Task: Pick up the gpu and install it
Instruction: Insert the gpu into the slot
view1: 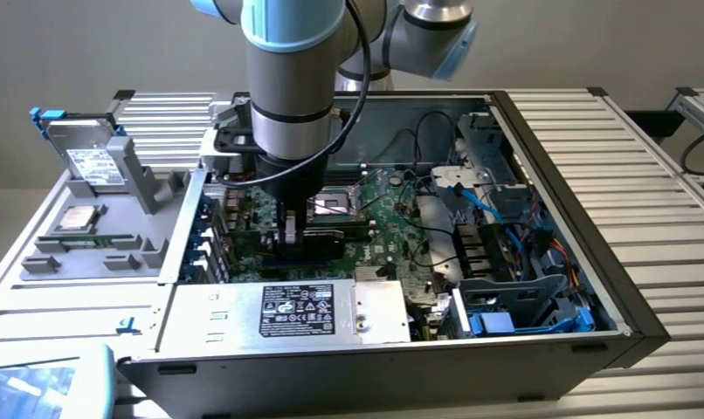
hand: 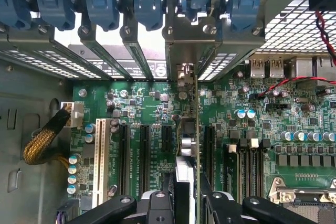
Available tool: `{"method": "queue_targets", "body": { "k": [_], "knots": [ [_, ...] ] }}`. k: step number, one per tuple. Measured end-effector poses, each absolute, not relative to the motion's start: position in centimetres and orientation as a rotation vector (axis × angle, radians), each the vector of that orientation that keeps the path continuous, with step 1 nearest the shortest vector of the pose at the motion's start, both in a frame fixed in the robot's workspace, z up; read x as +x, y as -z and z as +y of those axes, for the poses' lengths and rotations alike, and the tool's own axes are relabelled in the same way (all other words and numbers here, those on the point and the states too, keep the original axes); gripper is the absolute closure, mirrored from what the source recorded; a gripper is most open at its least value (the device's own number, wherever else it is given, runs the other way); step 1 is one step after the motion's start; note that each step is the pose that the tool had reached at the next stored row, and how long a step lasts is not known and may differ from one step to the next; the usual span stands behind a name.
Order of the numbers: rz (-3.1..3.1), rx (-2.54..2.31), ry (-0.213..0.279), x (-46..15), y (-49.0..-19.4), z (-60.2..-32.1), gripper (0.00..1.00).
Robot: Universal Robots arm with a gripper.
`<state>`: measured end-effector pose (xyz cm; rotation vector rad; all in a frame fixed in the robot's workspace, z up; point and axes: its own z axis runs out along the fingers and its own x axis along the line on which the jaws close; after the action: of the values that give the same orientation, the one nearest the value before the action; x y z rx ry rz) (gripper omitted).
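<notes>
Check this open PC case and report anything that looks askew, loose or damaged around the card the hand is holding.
Nothing stands out. The hand grips the gpu edge-on, upright over the motherboard, in line with the expansion slots and its bracket reaching the rear slot opening. No bent covers or loose parts show. Whether the card is fully seated cannot be told.

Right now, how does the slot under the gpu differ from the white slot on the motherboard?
The gpu stands edge-on over a blue slot, held by the gripper; the white slot is empty. The gpu's slot lies nearer the memory slots; the white one nearer the yellow cable. Both run parallel.
</notes>
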<state>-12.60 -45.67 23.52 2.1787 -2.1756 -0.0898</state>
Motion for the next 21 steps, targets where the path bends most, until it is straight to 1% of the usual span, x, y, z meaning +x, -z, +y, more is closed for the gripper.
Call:
{"method": "queue_targets", "body": {
  "k": [21],
  "knots": [
    [-2.176,2.179,0.09,-12.52,-23.49,-45.67,0.72]
  ]
}}
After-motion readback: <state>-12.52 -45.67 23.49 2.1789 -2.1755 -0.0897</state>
